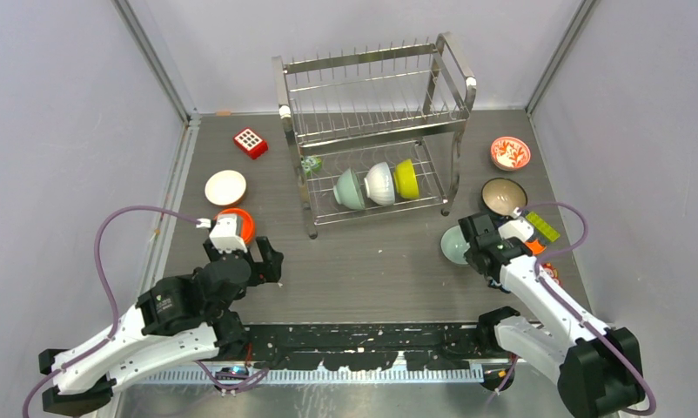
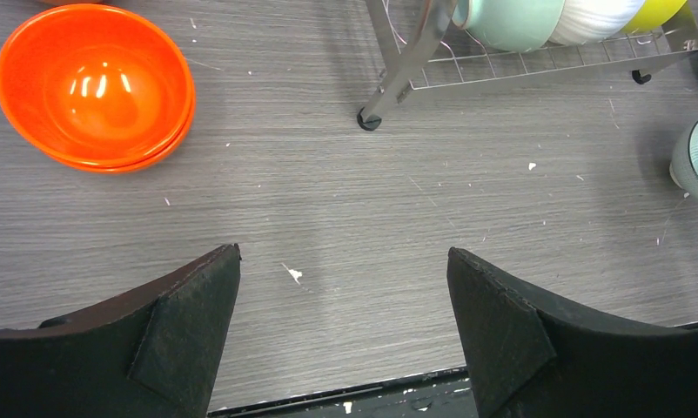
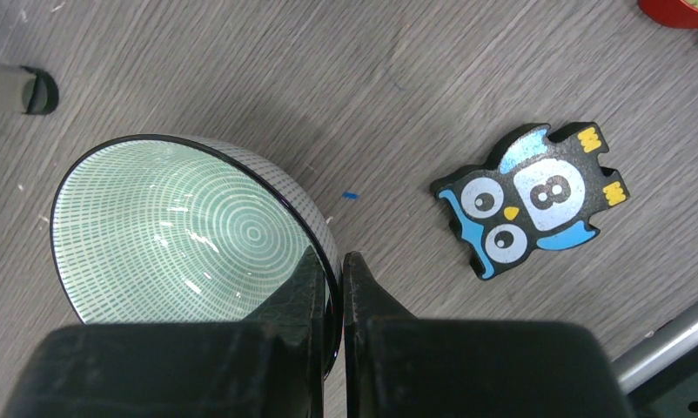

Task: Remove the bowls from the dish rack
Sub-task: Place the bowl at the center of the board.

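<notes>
Right gripper (image 3: 332, 259) clamps teal bowl (image 3: 189, 235) on flecked grey woodgrain table (image 3: 241, 70); left gripper (image 2: 344, 252) gapes wide.

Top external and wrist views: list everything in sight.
dish rack: one, steel, far centre of table.
racked bowls: three, pale teal bowl, ribbed white bowl, lime-yellow bowl, lower tier.
left bowls: two, plain white bowl, orange bowl.
right bowls: three, patterned red bowl, dark brown bowl, teal-lined bowl.
red block: one, white dots, left of rack.
owl piece: one, black and blue, beside teal-lined bowl.
lime brick: one, right edge.
small green item: one, rack's left end, unclear.
red item: one, near right arm, mostly hidden.
left pincer: one, black, open over bare table.
right pincer: one, black, shut on teal-lined bowl's rim.
</notes>
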